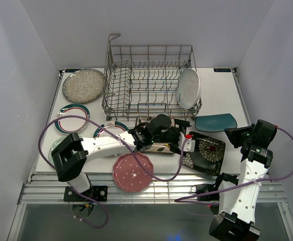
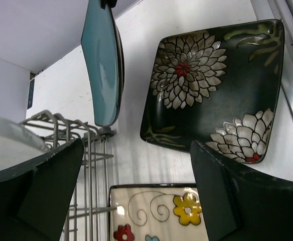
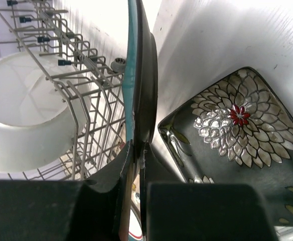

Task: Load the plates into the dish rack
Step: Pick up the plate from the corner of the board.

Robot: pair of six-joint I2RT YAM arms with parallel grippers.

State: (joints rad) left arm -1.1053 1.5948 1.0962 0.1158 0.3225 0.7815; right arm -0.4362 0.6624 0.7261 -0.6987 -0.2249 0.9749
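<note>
Several plates [image 1: 133, 172] crowd the white table [image 1: 217, 94] (pale walls [image 1: 21, 70] around).

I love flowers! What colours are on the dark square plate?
The square plate is black with white flowers, red centres and green leaves; clearest in left wrist view.

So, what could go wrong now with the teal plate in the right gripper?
The right gripper pinches the teal plate only at its rim, so it may slip or swing. The white plate stands in the dish rack right beside it, so they could knock. The open left gripper is close by.
</note>
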